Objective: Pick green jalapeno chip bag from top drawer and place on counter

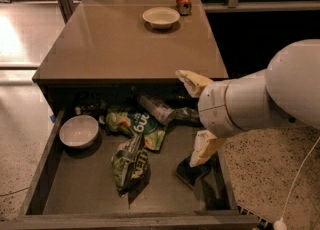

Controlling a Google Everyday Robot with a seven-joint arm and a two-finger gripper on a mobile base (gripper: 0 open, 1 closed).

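Nearest the camera, the top drawer stands open. On its floor, centre-front, lies the green jalapeno chip bag, crumpled, untouched. To its right lies a dark object. Above the drawer's right side hovers the gripper, fingers spread wide, grasping nothing. Farther back sit a white bowl at left, a lime-green bag and a clear plastic bottle. Beyond, the counter carries a second bowl and a can.
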